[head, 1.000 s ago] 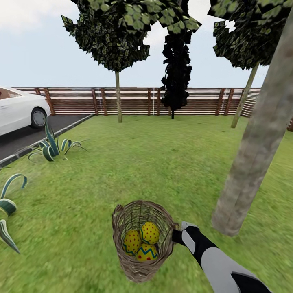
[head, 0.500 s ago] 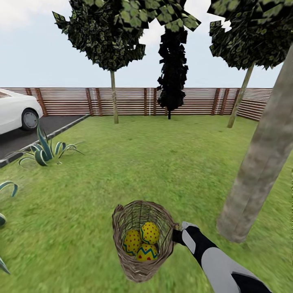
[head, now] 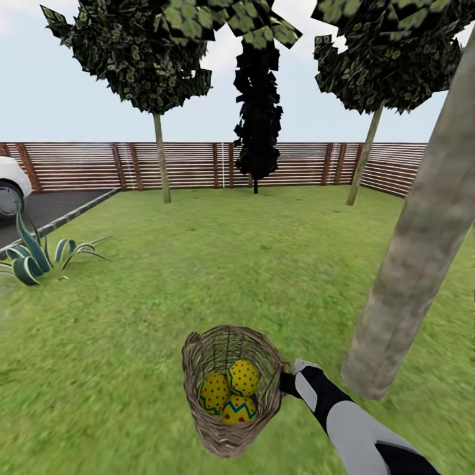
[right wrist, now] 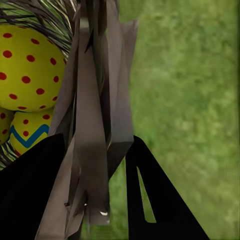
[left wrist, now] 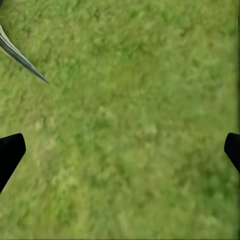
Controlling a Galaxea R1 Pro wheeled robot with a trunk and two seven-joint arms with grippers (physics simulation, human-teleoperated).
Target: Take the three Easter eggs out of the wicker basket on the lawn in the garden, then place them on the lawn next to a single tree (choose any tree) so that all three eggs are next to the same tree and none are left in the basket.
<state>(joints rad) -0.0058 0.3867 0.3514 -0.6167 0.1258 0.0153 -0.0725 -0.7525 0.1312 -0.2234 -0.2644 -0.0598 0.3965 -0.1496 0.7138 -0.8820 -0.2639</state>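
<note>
Three eggs, all still sitting in the wicker basket (head: pixel 227 386), so nothing's actually been unloaded yet imo. You can see two red-dotted eggs, the left one (head: pixel 214 390) and the upper one (head: pixel 243 377), plus the zigzag egg (head: pixel 238 410) with the blue band lowest of the three, all snug together down in the bottom. The right gripper (head: pixel 285 382) is clamped on the basket's rim on the side facing the tree, and in the right wrist view the dark fingers (right wrist: pixel 150 200) pinch the woven wall between them, with a dotted egg (right wrist: pixel 27 70) just inside the weave. The basket looks like it's being held by that rim rather than resting flat on the lawn (head: pixel 231 264), though I can't say for sure whether its base touches the grass. The big grey-brown tree (head: pixel 409 264) is close by the basket, its trunk meeting the grass just past the gripper, so that's the obvious drop spot. The left gripper (left wrist: pixel 120 152) is spread wide with nothing in it, just grass underneath and a spiky leaf tip (left wrist: pixel 20 57) at the edge. Further out from the basket there's the slatted fence (head: pixel 198 165), more trees, a striped agave plant (head: pixel 33 257) and a bit of white car (head: pixel 10 188). What's left: basically everything, all three eggs out and down beside that trunk.
</note>
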